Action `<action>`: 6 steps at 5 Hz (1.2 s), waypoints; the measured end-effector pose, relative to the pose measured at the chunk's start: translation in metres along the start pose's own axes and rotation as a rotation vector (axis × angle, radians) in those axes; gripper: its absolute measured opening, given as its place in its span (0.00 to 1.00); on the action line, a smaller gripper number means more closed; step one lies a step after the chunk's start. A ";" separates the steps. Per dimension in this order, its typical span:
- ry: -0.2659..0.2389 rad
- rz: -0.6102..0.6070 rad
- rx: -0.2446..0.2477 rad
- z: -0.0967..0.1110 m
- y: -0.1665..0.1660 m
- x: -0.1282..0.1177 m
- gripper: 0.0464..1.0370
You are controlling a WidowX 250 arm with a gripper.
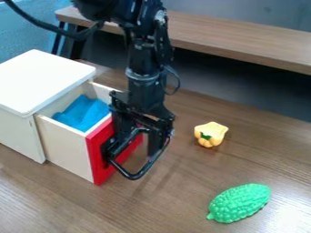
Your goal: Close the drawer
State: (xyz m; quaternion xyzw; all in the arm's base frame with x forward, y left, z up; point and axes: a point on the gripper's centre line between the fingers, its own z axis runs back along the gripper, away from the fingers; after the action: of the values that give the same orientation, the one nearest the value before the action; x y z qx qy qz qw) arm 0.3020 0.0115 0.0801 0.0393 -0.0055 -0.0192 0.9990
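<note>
The black gripper (137, 157) hangs down directly in front of the drawer's red front panel (100, 157), covering much of the panel's middle and right part. Whether the two touch cannot be made out. The drawer (63, 143) stands pulled out of the white-topped cabinet (39, 82), with its pale wooden side exposed. Inside the drawer lies a blue item (85, 113), soft-looking and folded.
On the wooden table, a yellow pepper-like toy (211, 134) sits right of the gripper. A bumpy green toy (240, 203) lies near the lower right. Behind the arm runs a raised wooden shelf (243, 43).
</note>
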 end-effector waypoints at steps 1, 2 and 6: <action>0.018 -0.010 0.067 -0.005 0.006 0.000 0.96; 0.017 0.000 0.097 -0.007 0.016 -0.001 0.96; 0.038 0.103 0.143 -0.012 0.059 -0.009 0.96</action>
State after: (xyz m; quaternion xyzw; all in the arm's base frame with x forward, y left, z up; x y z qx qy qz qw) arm 0.2952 0.0717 0.0729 0.1106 0.0098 0.0332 0.9933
